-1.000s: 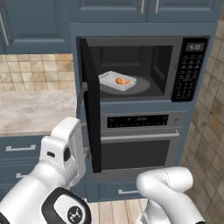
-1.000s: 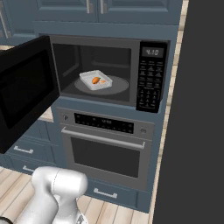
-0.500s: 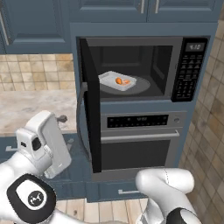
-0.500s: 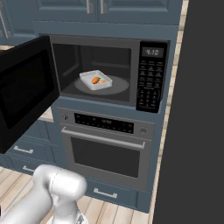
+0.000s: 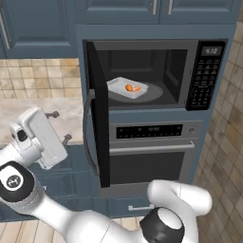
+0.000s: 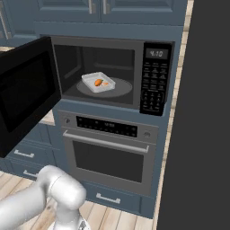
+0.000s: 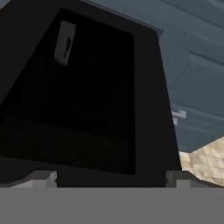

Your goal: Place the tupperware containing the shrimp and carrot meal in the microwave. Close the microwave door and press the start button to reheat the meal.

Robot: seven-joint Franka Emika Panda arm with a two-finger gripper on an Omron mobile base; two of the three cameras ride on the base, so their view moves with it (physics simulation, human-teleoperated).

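Right now the gripper [image 7: 111, 178] is standing with its two fingers spread wide apart and nothing between them. In the hand view the fingertips [image 7: 41, 178] are poking up at the bottom, and the big black door [image 7: 87, 96] is sitting just ahead of them. Whether they are touching it, I cannot tell. In the left base view the white hand [image 5: 40, 137] is hanging near the door's [image 5: 97, 118] outer side, close to its grey handle [image 5: 88, 128], above a pale counter [image 5: 33, 114]. The door [image 6: 27, 94] is hanging wide open to the left of the microwave [image 6: 112, 74]. Inside, the tupperware [image 6: 98, 82] is sitting on the round grey turntable [image 6: 117, 89], a little left of the middle. The orange meal [image 6: 99, 82] is lying in the tupperware. The keypad [image 6: 154, 78] is sitting on the microwave's right side, with a small display [image 6: 156, 53] glowing at its top. An oven [image 6: 108, 152] with a bar handle is sitting right under the microwave. Blue cabinets [image 6: 90, 11] are hanging above it.
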